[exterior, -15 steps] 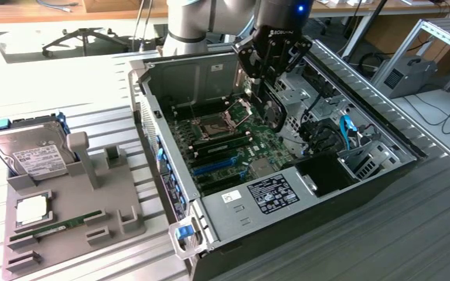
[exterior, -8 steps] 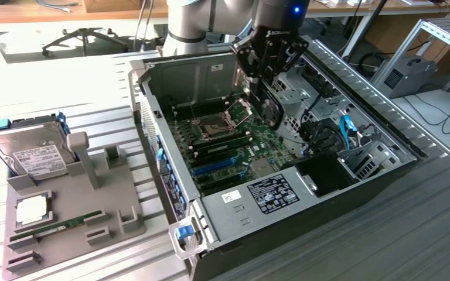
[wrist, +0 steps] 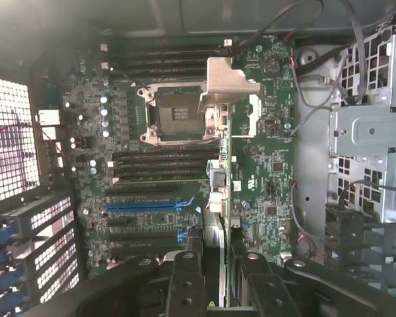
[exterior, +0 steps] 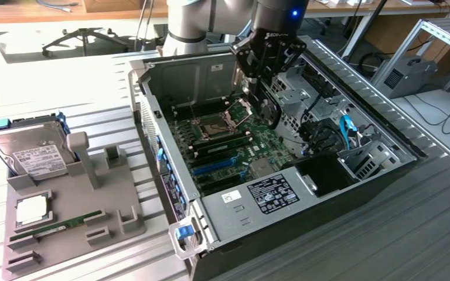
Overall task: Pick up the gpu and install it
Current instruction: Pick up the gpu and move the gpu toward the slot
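Note:
The gpu is a dark card hanging on edge inside the open computer case, above the green motherboard. My gripper is shut on its upper edge. In the wrist view the gpu shows edge-on between my gripper's black fingers. Its silver end bracket points away from the camera, beside the CPU socket. The card hovers over the board, a little to one side of the blue slot and the black slots, and touches none of them.
A grey fixture at the exterior view's left holds a silver hard drive, a square chip and a green RAM stick. Inside the case, drive cages and cables crowd the exterior view's right.

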`<state>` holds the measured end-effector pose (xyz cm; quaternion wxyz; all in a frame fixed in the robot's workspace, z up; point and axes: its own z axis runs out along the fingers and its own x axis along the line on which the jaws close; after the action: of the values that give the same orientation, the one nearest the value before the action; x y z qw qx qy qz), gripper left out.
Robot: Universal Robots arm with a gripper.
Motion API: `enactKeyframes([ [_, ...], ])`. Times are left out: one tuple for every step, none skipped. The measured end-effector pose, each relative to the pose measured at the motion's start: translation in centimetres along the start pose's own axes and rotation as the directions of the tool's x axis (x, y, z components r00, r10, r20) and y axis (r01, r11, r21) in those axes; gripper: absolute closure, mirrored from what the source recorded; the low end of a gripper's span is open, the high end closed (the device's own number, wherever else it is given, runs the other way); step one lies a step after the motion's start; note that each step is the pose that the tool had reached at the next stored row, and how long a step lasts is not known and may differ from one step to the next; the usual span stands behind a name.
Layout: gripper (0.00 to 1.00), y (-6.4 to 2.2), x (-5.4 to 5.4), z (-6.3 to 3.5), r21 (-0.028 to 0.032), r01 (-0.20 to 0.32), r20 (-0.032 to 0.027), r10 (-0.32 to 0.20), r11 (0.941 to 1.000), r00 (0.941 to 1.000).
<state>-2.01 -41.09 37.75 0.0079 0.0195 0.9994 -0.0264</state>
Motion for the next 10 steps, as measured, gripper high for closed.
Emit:
enactKeyframes([
  [0.74,0.01,-0.02,0.04,-0.0063,0.0,-0.0002,0.0,1.0,1.0],
  [0.74,0.03,-0.03,0.08,-0.0118,0.0,-0.0004,0.0,0.9999,1.0],
  [0.74,0.04,-0.04,0.15,-0.0172,0.001,-0.0005,-0.001,0.9999,1.0],
  [0.74,0.05,-0.07,0.21,-0.0186,0.003,-0.0003,-0.003,0.9998,1.0],
  [0.74,0.06,-0.1,0.23,-0.019,0.014,0.0,-0.014,0.9997,0.9999],
  [0.74,0.06,-0.11,0.28,-0.0198,0.034,0.0009,-0.034,0.9992,0.9994],
  [0.74,0.06,-0.12,0.33,-0.0204,0.051,0.0017,-0.051,0.9985,0.9987],
  [0.74,0.06,-0.17,0.39,-0.0207,0.078,0.003,-0.078,0.9968,0.997],
  [0.74,0.08,-0.29,0.49,-0.021,0.098,0.004,-0.098,0.9949,0.9951],
  [0.74,0.09,-0.53,0.63,-0.0211,0.101,0.0041,-0.101,0.9947,0.9949],
])
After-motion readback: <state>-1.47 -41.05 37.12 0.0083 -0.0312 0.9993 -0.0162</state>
